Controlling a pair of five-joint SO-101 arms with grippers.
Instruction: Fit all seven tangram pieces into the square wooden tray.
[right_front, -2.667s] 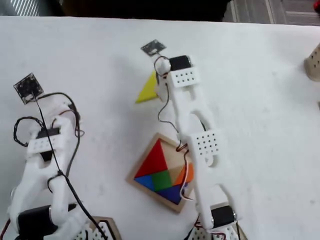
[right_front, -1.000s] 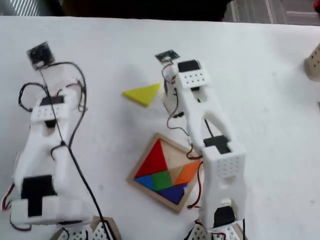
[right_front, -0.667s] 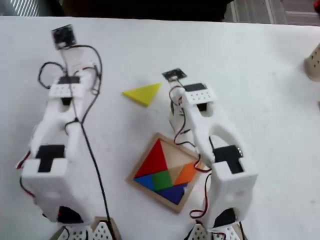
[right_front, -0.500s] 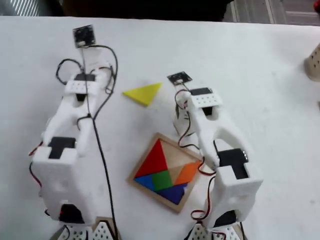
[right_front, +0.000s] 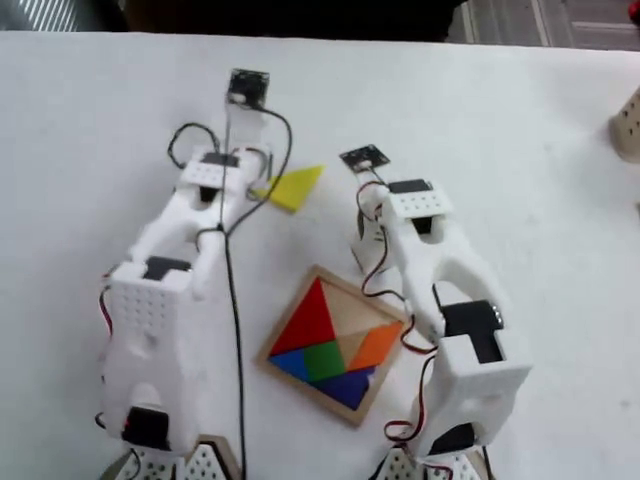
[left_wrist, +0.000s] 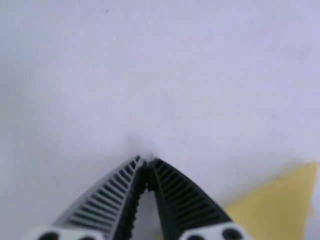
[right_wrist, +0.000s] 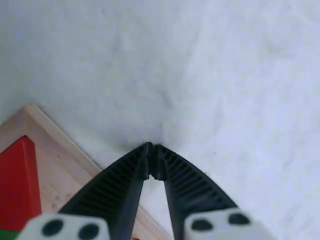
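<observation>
Left gripper (left_wrist: 146, 162) pinched together, empty; yellow triangle (left_wrist: 272, 210) lies just beside it on the counter (left_wrist: 150, 60), outside the tray. Wooden tray (right_front: 318, 274) holds red (right_front: 312, 318), green (right_front: 322, 358), blue (right_front: 345, 385) and orange (right_front: 375, 345) pieces, with part of its floor bare. Right gripper (right_wrist: 152, 150) together, empty, just beside the tray's corner.

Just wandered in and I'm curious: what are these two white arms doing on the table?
They are working a tangram puzzle. The square wooden tray is partly filled with coloured pieces. A yellow triangle lies on the table outside it. The left gripper, shut, is beside that triangle; the right gripper, also shut, hangs by the tray's corner.
</observation>
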